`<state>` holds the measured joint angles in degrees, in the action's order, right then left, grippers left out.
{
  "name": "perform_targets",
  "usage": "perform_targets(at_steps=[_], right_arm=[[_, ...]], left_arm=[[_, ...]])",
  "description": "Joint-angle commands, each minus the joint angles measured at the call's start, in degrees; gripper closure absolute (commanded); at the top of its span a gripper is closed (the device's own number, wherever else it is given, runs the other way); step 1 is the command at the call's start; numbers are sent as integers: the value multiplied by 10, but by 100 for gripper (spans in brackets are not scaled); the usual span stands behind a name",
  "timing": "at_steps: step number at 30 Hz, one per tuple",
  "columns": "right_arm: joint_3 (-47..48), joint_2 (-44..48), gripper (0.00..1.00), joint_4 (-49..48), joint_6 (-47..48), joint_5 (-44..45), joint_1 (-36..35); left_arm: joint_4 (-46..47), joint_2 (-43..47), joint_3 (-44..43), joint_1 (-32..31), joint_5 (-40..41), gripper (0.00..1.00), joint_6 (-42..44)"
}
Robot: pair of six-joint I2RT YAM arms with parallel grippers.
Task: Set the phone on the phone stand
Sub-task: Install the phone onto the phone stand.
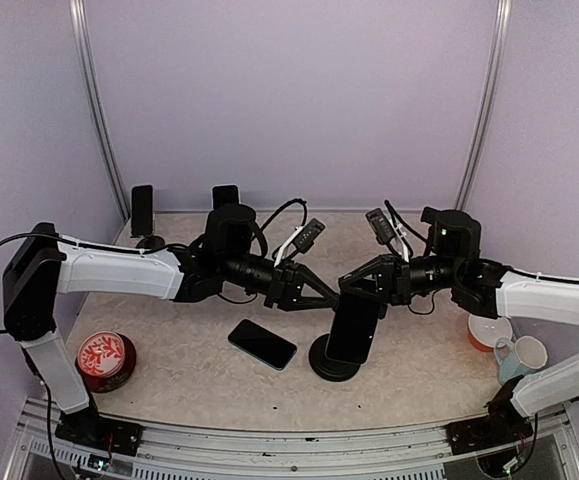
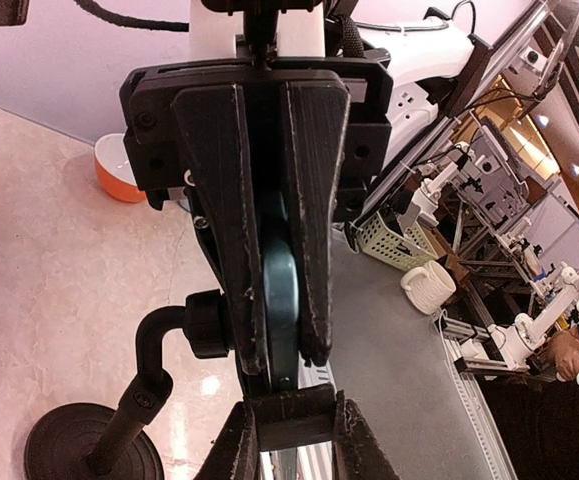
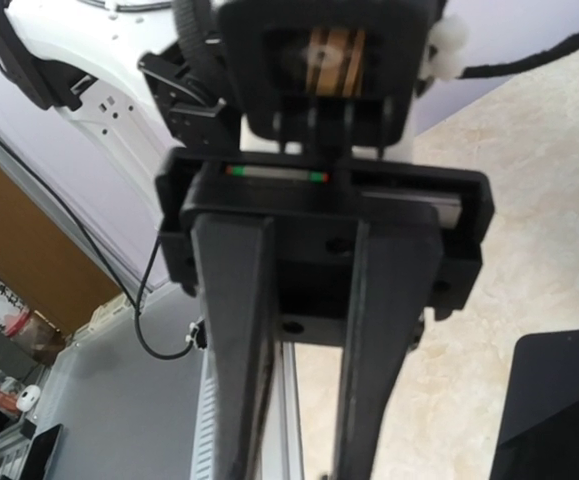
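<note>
A dark phone (image 1: 354, 328) hangs upright in my right gripper (image 1: 361, 290), just above the black phone stand (image 1: 333, 362) in the middle of the table. In the left wrist view the right gripper's fingers (image 2: 209, 200) pinch the phone's bluish edge (image 2: 280, 290). The stand's curved arm (image 2: 157, 345) and round base (image 2: 84, 452) sit to their left. My left gripper (image 2: 289, 445) is shut on a black clamp piece of the stand's holder (image 2: 289, 415), at the phone's left edge. In the right wrist view, my left gripper (image 3: 304, 460) has its tips cut off by the frame's edge.
A second dark phone (image 1: 262, 343) lies flat left of the stand and also shows in the right wrist view (image 3: 559, 400). Two more stands (image 1: 142, 210) (image 1: 226, 196) are at the back wall. A red tin (image 1: 105, 358) sits front left. An orange bowl (image 1: 489, 333) and a mug (image 1: 522, 355) sit at the right.
</note>
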<state>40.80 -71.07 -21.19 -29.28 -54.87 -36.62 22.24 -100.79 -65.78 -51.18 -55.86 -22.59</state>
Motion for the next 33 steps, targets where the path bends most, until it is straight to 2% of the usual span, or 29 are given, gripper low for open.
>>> perform_targets(at_steps=[1, 19, 25, 29, 33], right_arm=[[10, -8, 100, -4, -8, -3, 16], [16, -15, 100, -16, -11, -7, 9], [32, -24, 100, -4, -4, -1, -12], [48, -30, 87, 17, 18, 19, -36], [60, -38, 83, 28, 25, 33, -50]], left_arm=[[29, 3, -27, 4, -28, 89, 12], [16, 19, -10, 6, -14, 34, 35], [8, 29, 1, 6, -1, 28, 40], [7, 34, 9, 6, 6, 26, 41], [8, 40, 18, 6, 11, 25, 41]])
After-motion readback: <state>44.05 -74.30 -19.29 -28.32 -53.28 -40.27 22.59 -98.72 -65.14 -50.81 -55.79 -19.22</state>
